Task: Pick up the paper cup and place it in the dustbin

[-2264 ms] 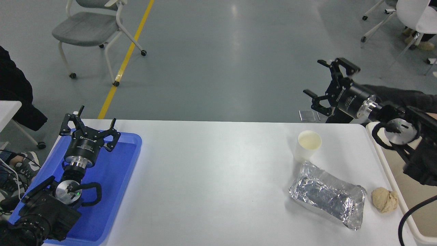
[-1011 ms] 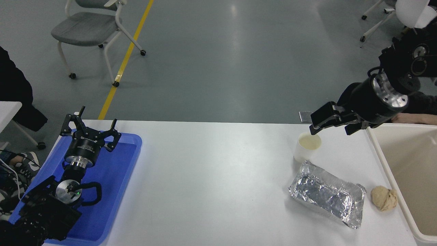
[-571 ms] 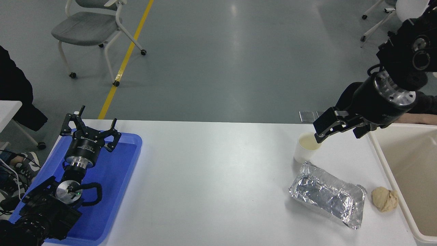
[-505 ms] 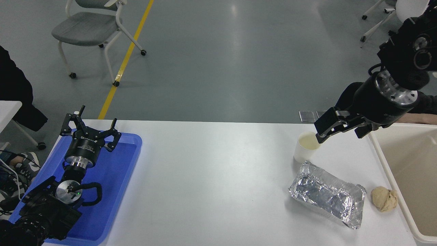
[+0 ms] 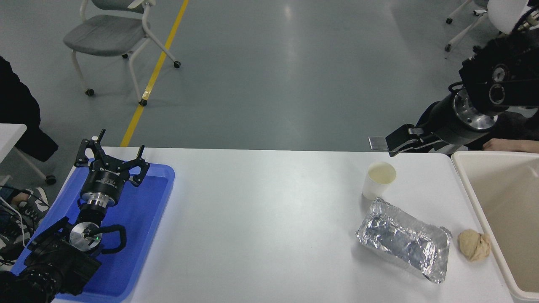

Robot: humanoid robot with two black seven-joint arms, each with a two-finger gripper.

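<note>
At the far left edge of the frame a person's dark garment (image 5: 17, 113) is seen beside a corner of a second white table (image 5: 10, 134). In the upper left a grey chair (image 5: 113, 38) on castors is set on the grey floor (image 5: 269, 75), next to a yellow floor line (image 5: 156, 71). In the lower left a blue tray (image 5: 145, 219) is laid on the white table (image 5: 261, 219); the left gripper (image 5: 111, 158) is held above the tray's far end with its fingers spread apart, nothing being held between them. The middle of the table is shown bare. To the right of centre the paper cup (image 5: 379, 180) is found standing upright on the table, its cream inside turned to the camera; it is touched by no gripper. Just below it in the frame a crumpled silver foil container (image 5: 403, 240) is laid at a slant, its upper corner close to the cup's base. Right of the foil a beige dough-like lump (image 5: 474, 245) is placed near the table's right edge. Above and slightly right of the cup, past the table's far edge, the right gripper (image 5: 406, 143) is held clear of the cup, pointing towards the left of the frame; whether its fingers are apart or together cannot be told from this angle. The arm behind it is seen entering from the upper right. At the right edge the dustbin (image 5: 463, 176) is set beside the table, its thick rim and part of its cream inside being shown. Above the bin's far rim a person's hand (image 5: 501, 145) is rested. In the upper right corner the legs of a white chair (image 5: 484, 21) are visible.
</note>
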